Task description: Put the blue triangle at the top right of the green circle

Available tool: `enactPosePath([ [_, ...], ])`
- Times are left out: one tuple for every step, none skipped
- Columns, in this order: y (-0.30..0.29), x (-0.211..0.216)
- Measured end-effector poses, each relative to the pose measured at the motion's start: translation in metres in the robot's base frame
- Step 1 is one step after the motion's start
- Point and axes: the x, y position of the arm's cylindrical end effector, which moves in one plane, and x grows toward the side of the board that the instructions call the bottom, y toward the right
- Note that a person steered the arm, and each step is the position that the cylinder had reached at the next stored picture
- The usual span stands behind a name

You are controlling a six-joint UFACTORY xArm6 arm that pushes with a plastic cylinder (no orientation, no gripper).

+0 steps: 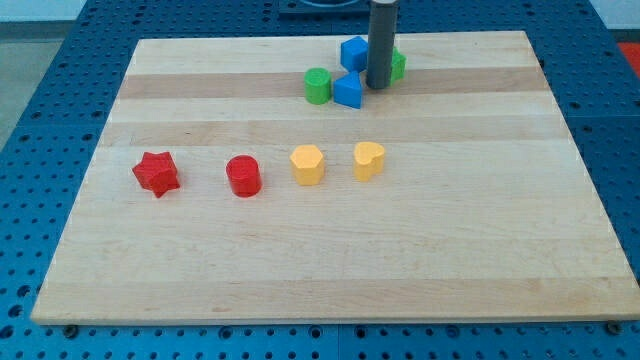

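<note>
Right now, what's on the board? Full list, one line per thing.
green circle: 1, green, upper middle of the board, at the left end of the top cluster
blue triangle: 1, blue, right beside the green circle on its right; whether they touch is unclear
blue block: 1, blue, shape unclear, above the blue triangle near the board's top edge
green block: 1, green, mostly hidden behind the rod, shape unclear
red star: 1, red, left end of the middle row
red cylinder: 1, red, right of the red star
yellow blocks: 2, yellow, right part of the middle row, exact shapes unclear
board: 1, light wood, on a blue perforated table
my tip: 1, dark rod, just right of the blue triangle
</note>
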Motion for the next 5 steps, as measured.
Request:
enactPosePath([
  [0.003, -0.014],
  [0.003, -0.016],
  [0.006, 0.013],
  [0.013, 0.053],
  [-0.029, 0.079],
])
